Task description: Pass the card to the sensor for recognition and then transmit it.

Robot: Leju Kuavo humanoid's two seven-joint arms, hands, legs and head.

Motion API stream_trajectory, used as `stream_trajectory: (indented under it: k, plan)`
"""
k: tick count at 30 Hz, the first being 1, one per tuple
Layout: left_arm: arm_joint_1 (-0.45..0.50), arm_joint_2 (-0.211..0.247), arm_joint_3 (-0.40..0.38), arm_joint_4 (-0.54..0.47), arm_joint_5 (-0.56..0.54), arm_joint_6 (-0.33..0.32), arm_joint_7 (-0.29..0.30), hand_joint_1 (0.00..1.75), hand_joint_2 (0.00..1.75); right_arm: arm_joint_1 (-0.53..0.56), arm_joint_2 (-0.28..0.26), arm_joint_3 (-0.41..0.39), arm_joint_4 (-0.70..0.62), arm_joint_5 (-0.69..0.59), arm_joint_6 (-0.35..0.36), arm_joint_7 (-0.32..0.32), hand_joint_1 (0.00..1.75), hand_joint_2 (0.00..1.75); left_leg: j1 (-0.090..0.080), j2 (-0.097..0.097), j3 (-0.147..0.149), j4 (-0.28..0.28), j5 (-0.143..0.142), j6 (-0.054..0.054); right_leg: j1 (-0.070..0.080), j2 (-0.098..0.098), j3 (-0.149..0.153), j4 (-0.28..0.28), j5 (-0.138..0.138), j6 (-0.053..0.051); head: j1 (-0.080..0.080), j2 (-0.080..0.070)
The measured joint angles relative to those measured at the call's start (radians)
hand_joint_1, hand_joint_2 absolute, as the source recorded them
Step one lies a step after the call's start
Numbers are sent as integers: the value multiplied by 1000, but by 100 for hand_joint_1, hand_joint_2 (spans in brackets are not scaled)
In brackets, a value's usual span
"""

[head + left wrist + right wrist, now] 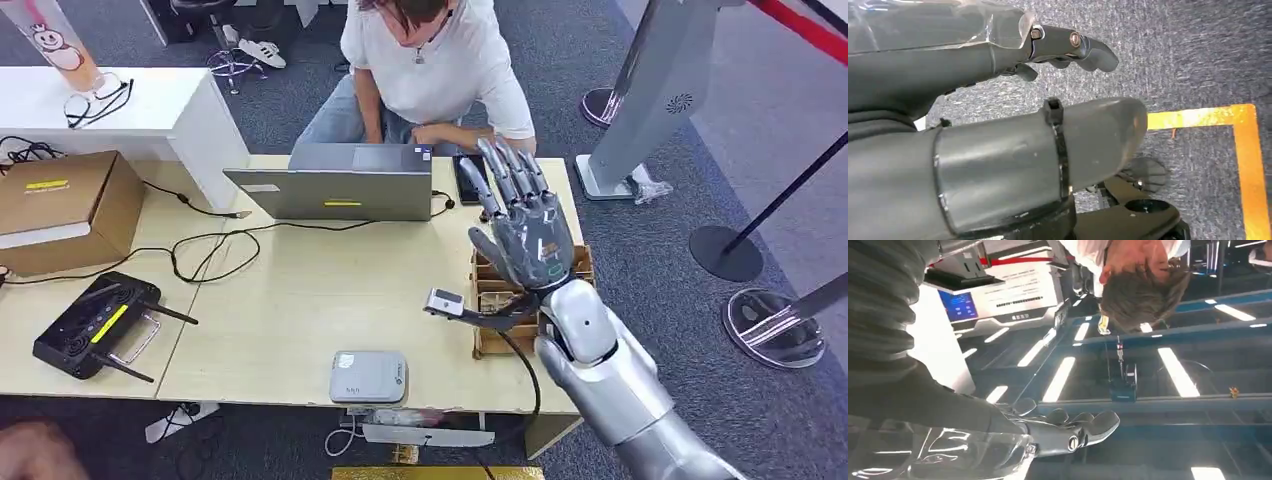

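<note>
Right robot hand (522, 225): raised at centre right of the head view above the worktop's right end, fingers straight and spread, gripping nothing.
Left robot hand (998, 125): over grey carpet in its wrist view, thumb and fingers apart, nothing between them.
Card: cannot tell where it lies; no view shows it clearly.
Sensor (369, 376): small grey box at the near edge of the worktop, lower centre, open surface all around it.
Worktop (300, 300): pale wood, bare across the middle.
Wooden rack (490, 290): at the right edge, partly under the right wrist.
Laptop (340, 180): at the far edge, upper centre; a person (430, 60) sits behind it.
Cardboard box (60, 210): left side.
Black remote controller: lower left, near the front edge.
Floor, right: stanchion bases (775, 325) on grey carpet, apart from the worktop.
</note>
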Motion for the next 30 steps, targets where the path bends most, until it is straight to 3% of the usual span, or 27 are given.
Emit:
stream_trajectory:
  k: [10, 20, 30]
  plan:
    - [0, -20, 0, 0, -2, 12, -23, 0, 0, 189, -111, -75, -164, 45, -26, 44, 0, 175, 0, -1, -1, 0, -1, 0, 0, -1, 0, 0, -1, 1, 0, 0]
    - [1, -21, 0, 0, -6, 12, -23, 0, 0, 437, -246, -206, -377, -5, 100, 44, 0, 175, -1, -2, -2, 0, -2, 3, 0, -2, -1, 0, -1, 2, 0, 0]
    - [-1, -21, -1, 0, -27, 4, -28, 0, 0, 567, -279, -267, -495, 18, 180, 55, 0, 175, 0, -1, -2, 0, -3, 2, 0, -2, 0, 0, -2, 2, 0, 0]
